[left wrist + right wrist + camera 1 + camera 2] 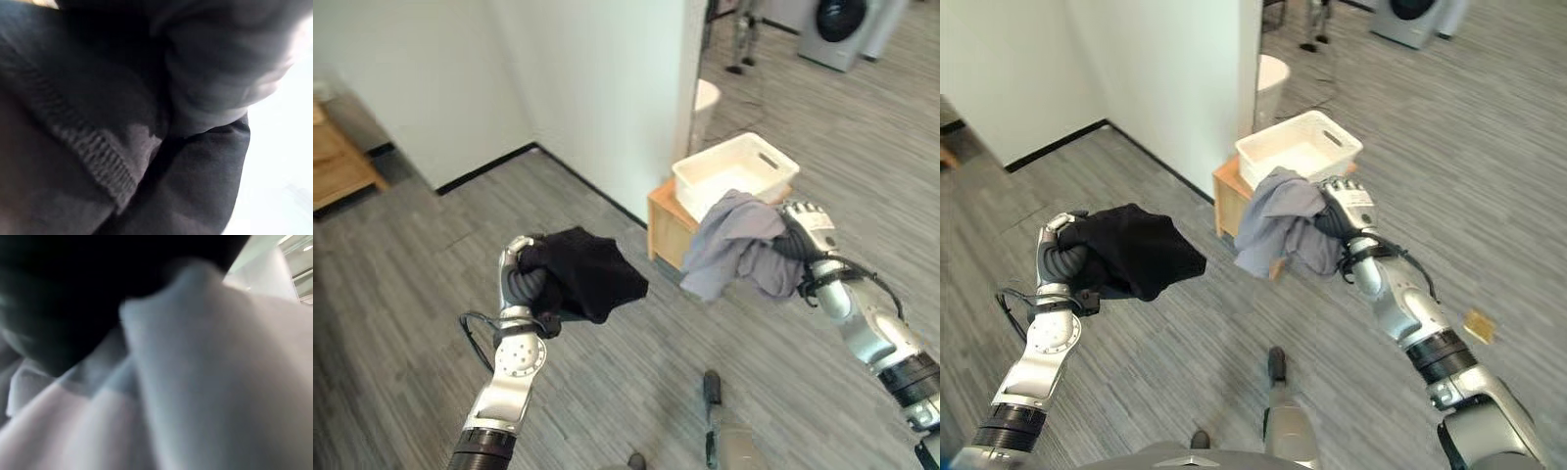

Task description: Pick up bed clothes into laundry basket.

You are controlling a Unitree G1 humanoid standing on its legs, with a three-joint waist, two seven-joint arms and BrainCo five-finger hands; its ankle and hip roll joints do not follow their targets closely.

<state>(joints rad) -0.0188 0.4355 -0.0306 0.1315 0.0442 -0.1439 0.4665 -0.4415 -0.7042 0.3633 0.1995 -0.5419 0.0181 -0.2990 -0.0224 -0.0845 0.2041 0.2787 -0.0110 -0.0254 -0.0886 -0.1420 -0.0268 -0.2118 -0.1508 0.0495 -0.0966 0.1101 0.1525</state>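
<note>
The left hand [521, 277] is nearest to me, raised over the grey floor [401, 294], with its fingers clenched around a black garment [587, 272]. This cloth looks soft and light; it is bunched in the grip and its loose part spreads out toward the right hand, so it has no clear long axis. A little farther, the right hand [1344, 217] grasps a grey garment [1278, 223], also soft and limp, which hangs down from the fingers, its length pointing to the floor. I think such cloth is best held by a gathered bunch, because one thin edge may slip. Behind it, the white laundry basket [1332, 137] stands on a small wooden bench [1227, 191] by the white wall [597, 88]. The grey garment hangs just in front of the basket's near rim, not inside.
</note>
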